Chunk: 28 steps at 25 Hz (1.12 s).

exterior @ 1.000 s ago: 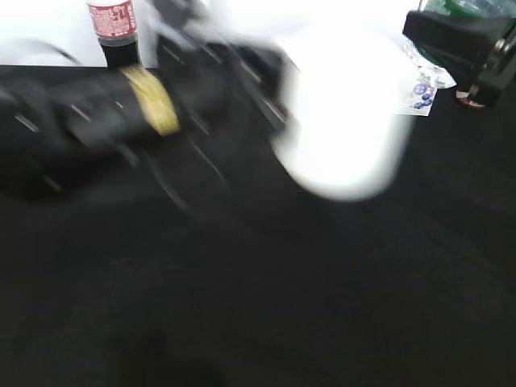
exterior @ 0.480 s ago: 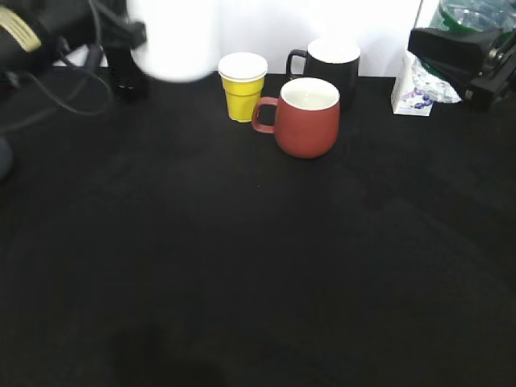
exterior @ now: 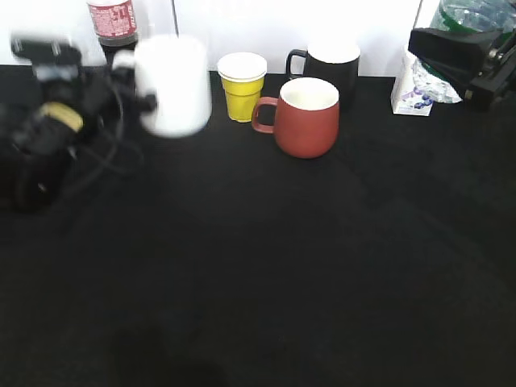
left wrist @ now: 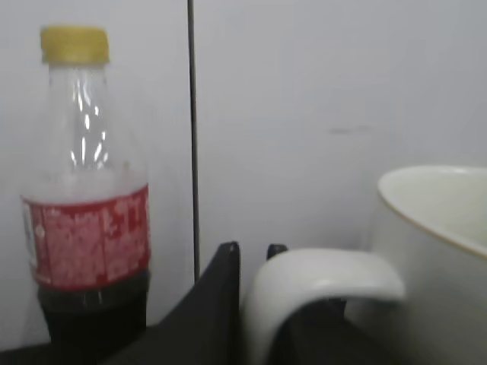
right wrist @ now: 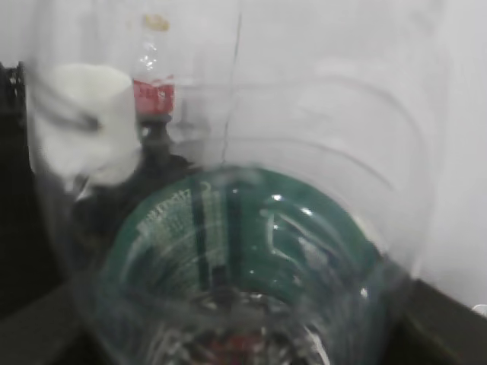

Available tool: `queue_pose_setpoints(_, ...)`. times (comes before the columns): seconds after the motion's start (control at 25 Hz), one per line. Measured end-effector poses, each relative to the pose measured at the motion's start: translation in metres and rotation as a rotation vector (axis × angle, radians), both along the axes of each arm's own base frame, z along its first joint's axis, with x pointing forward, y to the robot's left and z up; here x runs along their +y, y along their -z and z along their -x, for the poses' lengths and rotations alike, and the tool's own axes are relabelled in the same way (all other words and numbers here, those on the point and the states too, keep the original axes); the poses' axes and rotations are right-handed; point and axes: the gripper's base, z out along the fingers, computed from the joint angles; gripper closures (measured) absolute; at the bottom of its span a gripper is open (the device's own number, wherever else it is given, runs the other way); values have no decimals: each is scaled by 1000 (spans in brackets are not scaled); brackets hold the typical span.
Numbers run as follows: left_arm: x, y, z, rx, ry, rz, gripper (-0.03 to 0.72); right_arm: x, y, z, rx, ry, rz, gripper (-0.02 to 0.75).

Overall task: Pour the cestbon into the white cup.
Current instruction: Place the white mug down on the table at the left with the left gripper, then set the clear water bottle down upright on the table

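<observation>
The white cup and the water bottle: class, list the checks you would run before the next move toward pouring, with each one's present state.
1. White cup held by the left gripper at its handle: ok.
2. Cup upright: ok, though blurred.
3. Cestbon in the right gripper: ok.
4. Bottle cap off: cannot tell.
5. Bottle above the cup: not ok, far apart.
6. Red mug and yellow cup clear of the cup: ok.
</observation>
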Motion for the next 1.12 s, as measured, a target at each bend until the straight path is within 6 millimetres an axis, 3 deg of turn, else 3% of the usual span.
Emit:
queue_pose_setpoints(0.16, 4, 35, -5, 82, -37, -23, 606, 0, 0, 0, 2, 1, 0, 246)
queue_pose_setpoints(0.4, 5, 53, -19, 61, -53, -3, 598, 0, 0, 0, 2, 2, 1, 246)
queue_pose_setpoints(0.52, 6, 53, -18, 52, -42, -1, 406, 0, 0, 0, 3, 3, 1, 246)
queue_pose_setpoints(0.6, 10, 49, -5, 69, -42, -7, 351, -1, 0, -1, 3, 10, -7, 246)
queue_pose_setpoints(0.76, 18, 42, 34, 126, 1, -42, 346, -9, -7, -7, 12, 123, -126, 246)
queue_pose_setpoints(0.88, 30, 24, 76, 150, 6, -51, 345, -15, -9, -12, 31, 200, -186, 246)
queue_pose_setpoints(1.04, 36, -42, 115, -2, 63, -38, 345, -21, -3, -16, 97, 293, -181, 246)
queue_pose_setpoints(1.12, 38, -74, 128, -65, 77, -40, 345, -26, 14, -24, 182, 351, -172, 246)
